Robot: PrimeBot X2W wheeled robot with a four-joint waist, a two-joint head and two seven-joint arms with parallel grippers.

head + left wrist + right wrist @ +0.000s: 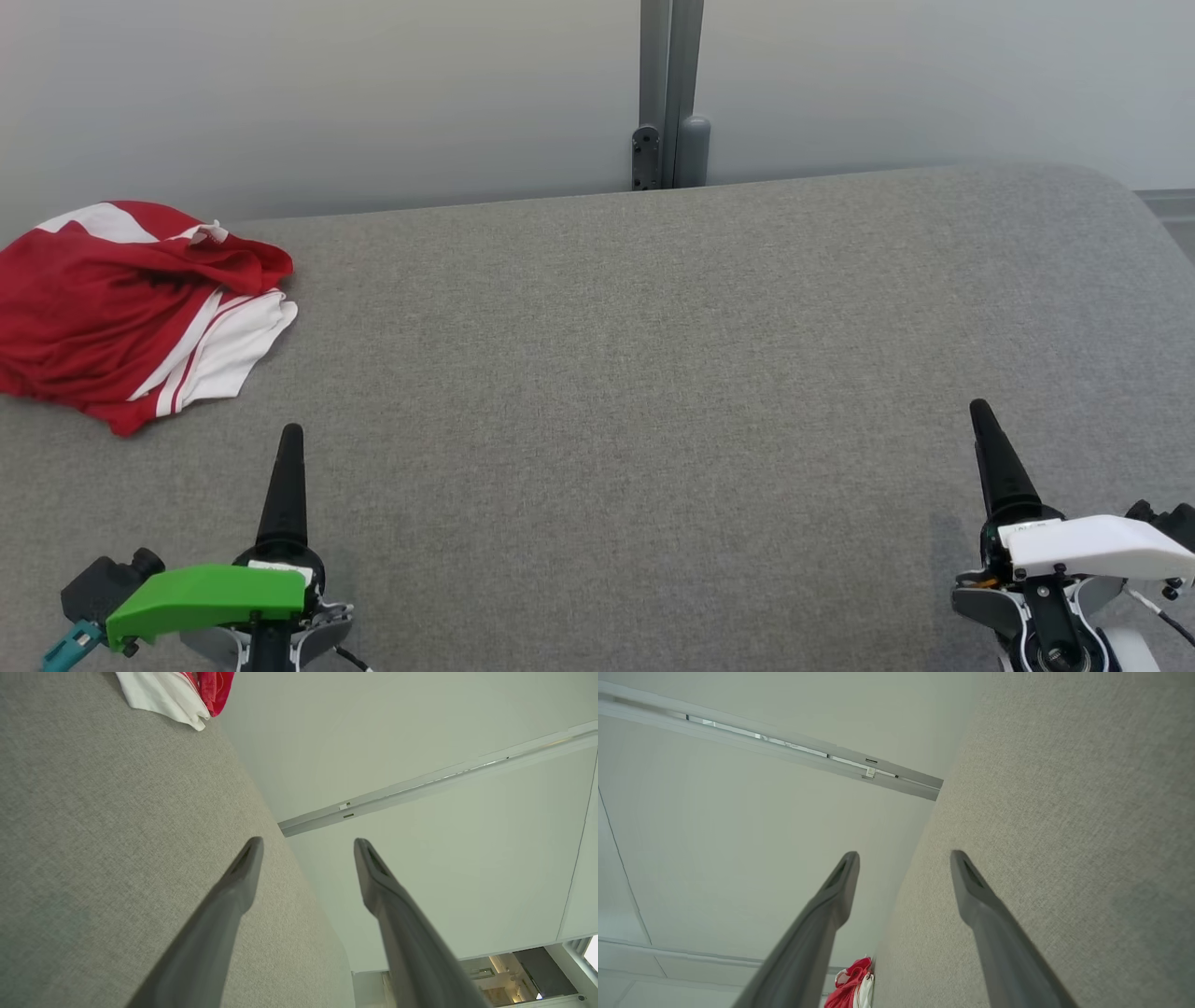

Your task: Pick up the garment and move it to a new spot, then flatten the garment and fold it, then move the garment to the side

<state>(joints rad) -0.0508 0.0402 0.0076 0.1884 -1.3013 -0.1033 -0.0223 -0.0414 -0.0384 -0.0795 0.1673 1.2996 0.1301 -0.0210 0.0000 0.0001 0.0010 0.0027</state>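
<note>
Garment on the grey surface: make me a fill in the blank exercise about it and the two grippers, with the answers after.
1. The garment is red and ____.
2. In the head view it lies crumpled at the far ____ side of the grey surface.
3. The left gripper is ____ and holds nothing.
4. The right gripper is open and holds ____.
Missing words: white; left; open; nothing.

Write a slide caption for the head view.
Crumpled red-and-white garment far left on grey surface; left gripper, right gripper open, empty.
</note>
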